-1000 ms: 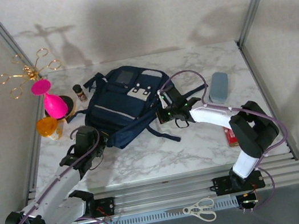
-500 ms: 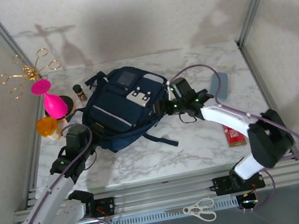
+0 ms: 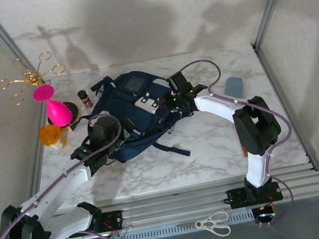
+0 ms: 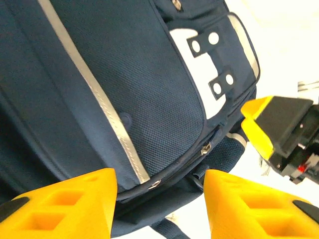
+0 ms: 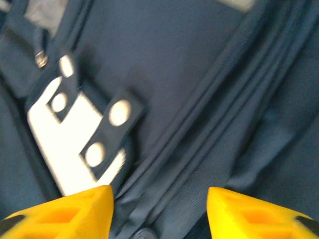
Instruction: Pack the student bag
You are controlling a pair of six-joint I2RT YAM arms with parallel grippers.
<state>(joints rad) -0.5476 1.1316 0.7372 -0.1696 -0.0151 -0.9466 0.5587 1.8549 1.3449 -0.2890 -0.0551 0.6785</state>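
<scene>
- Bag (image 3: 135, 102) is lying on the table (image 3: 214, 147), left of centre, toward the back.
- Left arm is stretching low and diagonal; left gripper (image 3: 107, 129) is hovering at the bag's near-left edge, fingers half open, gripping nothing.
- Right arm is bending leftward; right gripper (image 3: 170, 101) is hanging over the bag's right side, fingers apart, empty.

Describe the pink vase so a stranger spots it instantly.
Find the navy backpack mid-table, then look to the left edge of the table. The vase stands there, hourglass-shaped and hot pink, unlike the orange cup and small brown bottle nearby.
</scene>
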